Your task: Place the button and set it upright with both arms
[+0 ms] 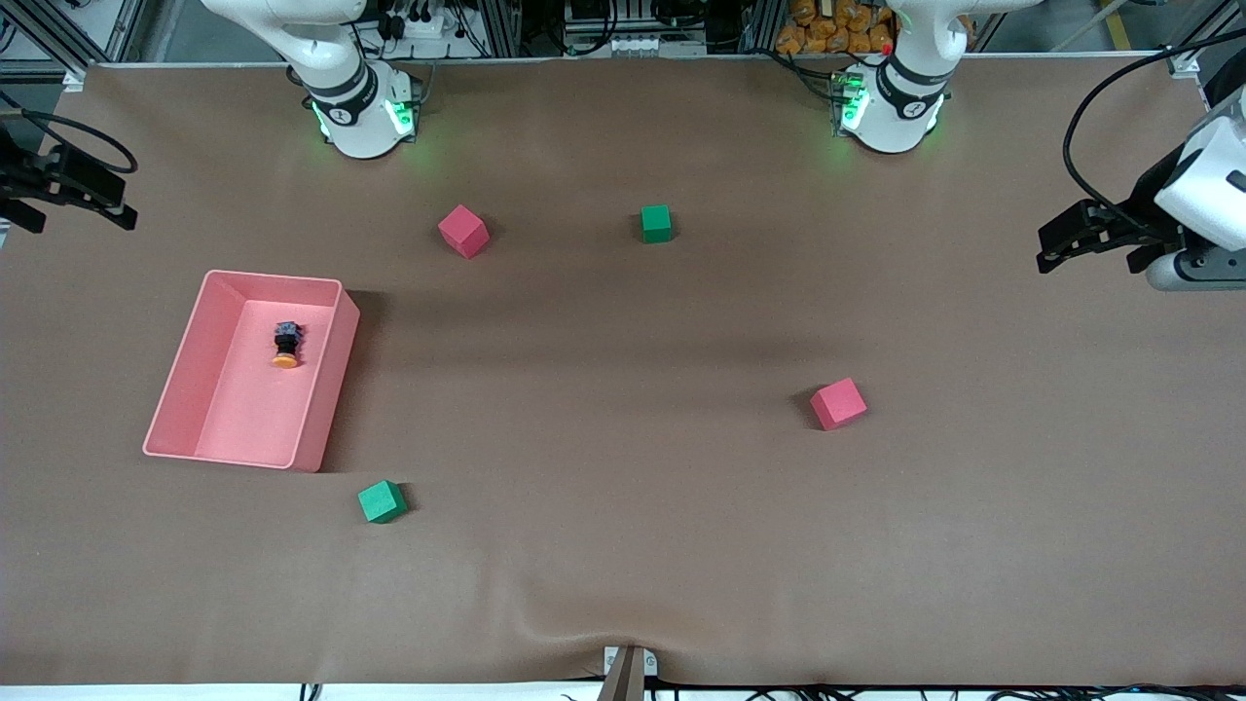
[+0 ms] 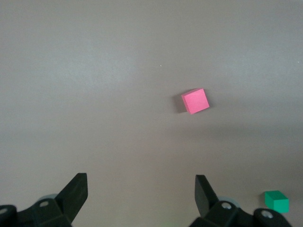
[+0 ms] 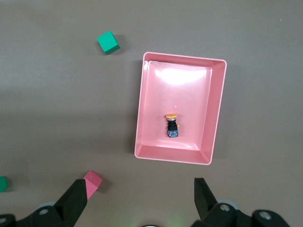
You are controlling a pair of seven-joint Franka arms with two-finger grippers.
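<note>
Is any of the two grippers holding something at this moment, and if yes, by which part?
Nothing is held. The left gripper and the right gripper are both open and empty; the button lies on its side in the pink tray.

A wide table covered in a brown cloth point(image 1: 623, 545) fills the scene, slightly wrinkled along its edge nearest the front camera – a small bracket point(image 1: 628, 667) sits there. Along the farthest edge, aluminium framing point(image 1: 506, 24), tangled black cables and orange objects point(image 1: 837, 29) – lighting is soft and even
</note>
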